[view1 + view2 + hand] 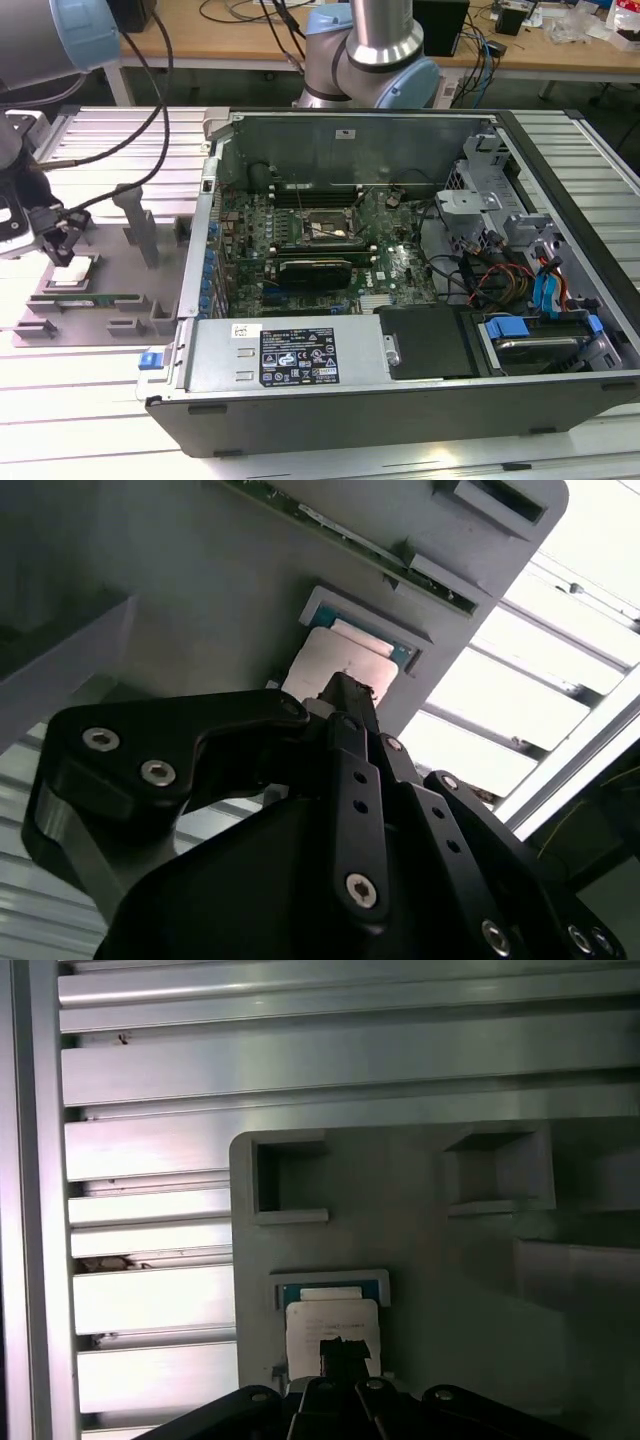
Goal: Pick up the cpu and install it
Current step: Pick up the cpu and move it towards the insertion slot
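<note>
The cpu [76,272] is a flat silver square over the grey fixture plate [110,265] at the exterior view's left, outside the computer case. My gripper [62,246] stands right above it. In both wrist views the black fingers come together into one narrow tip [346,692] that sits on the cpu [330,658] top. The cpu [330,1322] lies seated in its grey holder [330,1285], its own blue board showing at the edge. The dark square socket [322,228] sits on the motherboard inside the open case, well to the exterior view's right of the gripper.
A long green memory stick [95,298] lies on the fixture plate beside the cpu. Grey posts [135,222] rise from the plate. The case wall [205,240] stands between plate and motherboard. Cables and drive cages [500,260] crowd the case's right part.
</note>
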`<state>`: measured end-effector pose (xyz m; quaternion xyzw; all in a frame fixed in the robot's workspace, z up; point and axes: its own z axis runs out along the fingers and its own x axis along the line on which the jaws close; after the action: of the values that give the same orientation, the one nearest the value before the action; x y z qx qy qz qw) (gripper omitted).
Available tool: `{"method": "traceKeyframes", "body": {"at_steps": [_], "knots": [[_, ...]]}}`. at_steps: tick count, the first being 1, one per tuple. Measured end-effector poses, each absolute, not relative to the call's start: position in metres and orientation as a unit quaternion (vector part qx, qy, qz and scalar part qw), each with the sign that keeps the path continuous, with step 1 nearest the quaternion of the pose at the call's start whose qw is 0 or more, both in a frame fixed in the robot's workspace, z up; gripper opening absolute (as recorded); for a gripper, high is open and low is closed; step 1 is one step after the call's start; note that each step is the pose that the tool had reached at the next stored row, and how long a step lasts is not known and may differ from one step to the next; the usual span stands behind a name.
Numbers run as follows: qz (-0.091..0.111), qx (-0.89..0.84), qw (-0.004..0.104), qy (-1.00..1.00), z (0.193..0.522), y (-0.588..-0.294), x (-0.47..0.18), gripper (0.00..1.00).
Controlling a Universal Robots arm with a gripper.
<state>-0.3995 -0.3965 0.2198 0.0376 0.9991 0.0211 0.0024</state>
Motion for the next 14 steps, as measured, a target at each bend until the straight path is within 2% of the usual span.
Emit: {"method": "traceKeyframes", "body": {"at_steps": [9,10,11,14], "knots": [[0.021,0.038,0.001,0.999,0.2101,-0.3996,-0.3989,0.11],[0.021,0.038,0.001,0.999,0.2100,-0.3996,-0.3989,0.17],[0.021,0.038,0.001,0.999,0.2099,-0.3996,-0.3989,0.29],[0.021,0.038,0.001,0.999,0.2097,-0.3996,-0.3989,0.48]]}}
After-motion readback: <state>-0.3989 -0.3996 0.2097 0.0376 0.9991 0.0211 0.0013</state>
